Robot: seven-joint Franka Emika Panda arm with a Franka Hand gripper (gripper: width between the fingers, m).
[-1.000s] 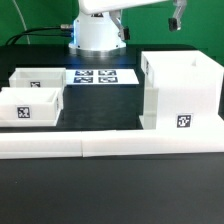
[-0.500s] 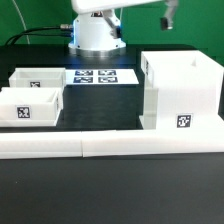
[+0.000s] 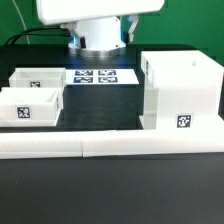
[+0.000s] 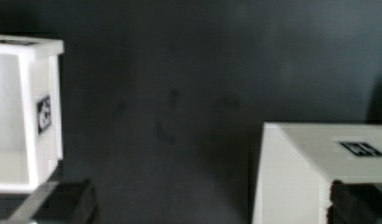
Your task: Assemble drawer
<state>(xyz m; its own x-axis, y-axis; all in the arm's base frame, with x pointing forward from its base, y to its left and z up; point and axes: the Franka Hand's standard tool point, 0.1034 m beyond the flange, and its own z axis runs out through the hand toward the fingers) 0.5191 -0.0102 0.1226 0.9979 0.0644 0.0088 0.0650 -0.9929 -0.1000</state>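
Wrist view gives both dark fingers of the gripper point(image 4: 63, 203) at the frame's lower corners. The gripper is open, its fingers wide apart, and holds nothing. Past it lies the black table point(image 4: 170, 110), with two white drawer parts well apart on it. One is an open box point(image 4: 24, 120) that shows its inside and carries a tag point(image 4: 46, 112) on its wall. The other is a white block point(image 4: 312, 185) with a tag point(image 4: 362, 148) on a flat face. I cannot tell which drawer parts these are.

In the exterior view, the arm point(image 3: 100, 10) fills the upper edge as a broad white mass over its base point(image 3: 100, 38). Just before the base the marker board point(image 3: 100, 76) lies flat. The housing point(image 3: 185, 90) stands on the exterior view's right, open side up, with a tag on its near wall. On the exterior view's left sit two trays, open tops up, each tagged. The back tray point(image 3: 35, 78) is partly hidden by the front tray point(image 3: 30, 105). The marker board lies between trays and housing. The wall bar point(image 3: 110, 146) runs across the front, just before the housing and the front tray.
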